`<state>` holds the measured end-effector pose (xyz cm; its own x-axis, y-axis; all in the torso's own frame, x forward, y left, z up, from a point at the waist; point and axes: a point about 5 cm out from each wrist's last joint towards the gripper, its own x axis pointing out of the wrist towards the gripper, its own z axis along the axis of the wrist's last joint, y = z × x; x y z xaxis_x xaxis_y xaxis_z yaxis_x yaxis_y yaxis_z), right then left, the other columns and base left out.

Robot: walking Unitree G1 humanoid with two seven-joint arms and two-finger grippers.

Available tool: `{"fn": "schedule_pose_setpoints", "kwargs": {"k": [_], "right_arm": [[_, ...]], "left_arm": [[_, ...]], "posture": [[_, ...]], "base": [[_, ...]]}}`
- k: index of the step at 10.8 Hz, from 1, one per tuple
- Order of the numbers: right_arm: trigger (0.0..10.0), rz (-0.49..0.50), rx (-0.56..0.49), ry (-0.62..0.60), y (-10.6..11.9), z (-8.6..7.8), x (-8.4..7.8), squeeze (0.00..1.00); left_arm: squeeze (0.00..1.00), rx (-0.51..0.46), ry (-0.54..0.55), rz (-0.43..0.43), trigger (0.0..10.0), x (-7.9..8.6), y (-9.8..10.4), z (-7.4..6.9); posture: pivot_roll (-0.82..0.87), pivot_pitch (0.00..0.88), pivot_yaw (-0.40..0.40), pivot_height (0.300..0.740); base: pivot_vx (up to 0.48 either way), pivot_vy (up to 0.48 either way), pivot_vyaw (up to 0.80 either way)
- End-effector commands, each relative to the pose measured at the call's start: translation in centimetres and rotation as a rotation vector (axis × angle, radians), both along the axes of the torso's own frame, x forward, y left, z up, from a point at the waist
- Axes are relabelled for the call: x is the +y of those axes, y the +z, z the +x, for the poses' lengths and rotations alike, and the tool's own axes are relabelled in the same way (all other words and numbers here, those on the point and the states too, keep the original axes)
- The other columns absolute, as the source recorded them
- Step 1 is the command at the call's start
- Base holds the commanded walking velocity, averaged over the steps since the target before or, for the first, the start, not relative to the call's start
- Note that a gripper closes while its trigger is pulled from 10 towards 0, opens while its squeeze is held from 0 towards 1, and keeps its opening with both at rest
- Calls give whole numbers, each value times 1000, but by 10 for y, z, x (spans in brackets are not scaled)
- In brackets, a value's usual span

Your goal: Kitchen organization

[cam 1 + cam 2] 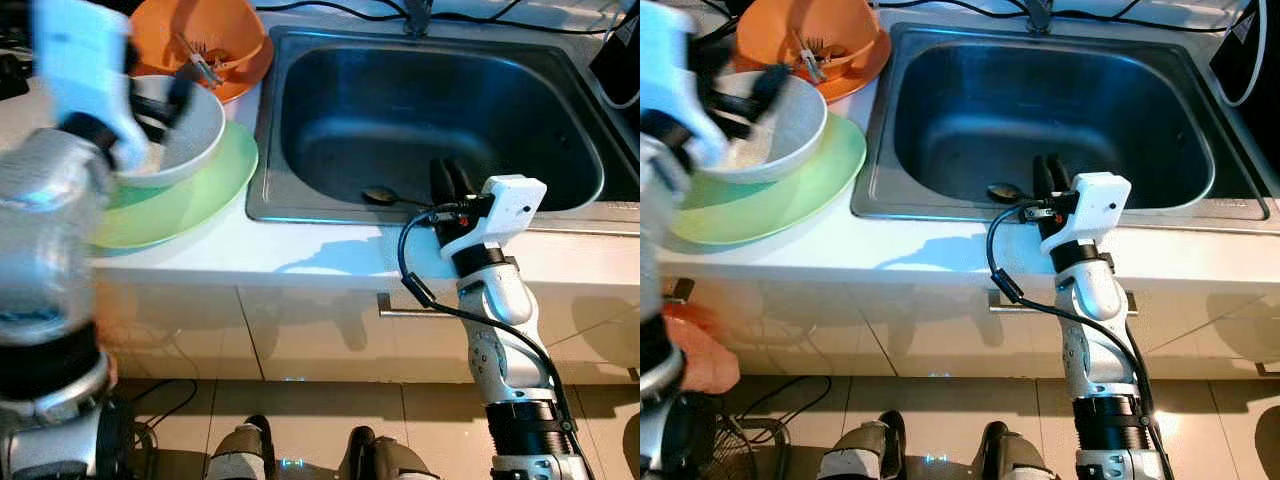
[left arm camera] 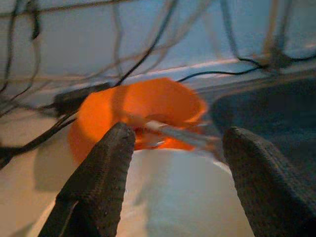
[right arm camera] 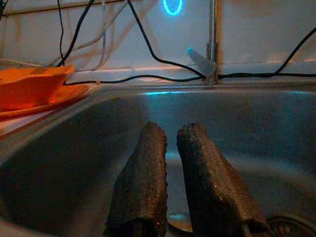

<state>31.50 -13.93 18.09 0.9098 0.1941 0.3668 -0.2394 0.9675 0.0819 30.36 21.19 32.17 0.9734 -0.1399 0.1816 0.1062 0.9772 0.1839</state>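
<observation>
A white bowl sits on a pale green plate on the counter left of the sink. My left gripper hovers over that bowl, open, its fingers spread wide above the bowl's rim. Just behind stands an orange bowl holding metal utensils. My right gripper reaches over the sink's front edge, shut with nothing between its fingers. A spoon lies on the sink floor beside it.
Black cables run along the wall behind the sink, by the faucet. A dark object stands at the far right of the counter. Below the counter's front edge are cabinet fronts with a handle.
</observation>
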Motion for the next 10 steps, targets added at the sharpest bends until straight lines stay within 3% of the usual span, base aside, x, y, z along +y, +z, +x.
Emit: {"fn": "schedule_pose_setpoints", "kwargs": {"k": [1,2,6,8,10], "right_arm": [[10000,-13,143,16,-31,-1,4,0],[10000,-14,143,25,-31,-1,6,0],[10000,-13,136,37,-29,1,9,0],[10000,-12,130,29,-29,1,7,0],[10000,-12,130,33,-29,1,9,0]], "left_arm": [[0,24,46,-37,10000,16,-2,3],[0,98,150,-68,10000,44,-16,13],[0,98,170,-110,10000,50,1,36],[0,13,137,-96,10000,44,26,42],[0,73,188,-98,10000,54,23,51]], "posture": [[278,220,-29,740],[273,219,-30,740],[269,208,-25,740],[256,200,-19,740],[258,192,-15,740]], "base": [[0,0,0],[0,0,0],[0,0,0],[0,0,0],[0,0,0]]}}
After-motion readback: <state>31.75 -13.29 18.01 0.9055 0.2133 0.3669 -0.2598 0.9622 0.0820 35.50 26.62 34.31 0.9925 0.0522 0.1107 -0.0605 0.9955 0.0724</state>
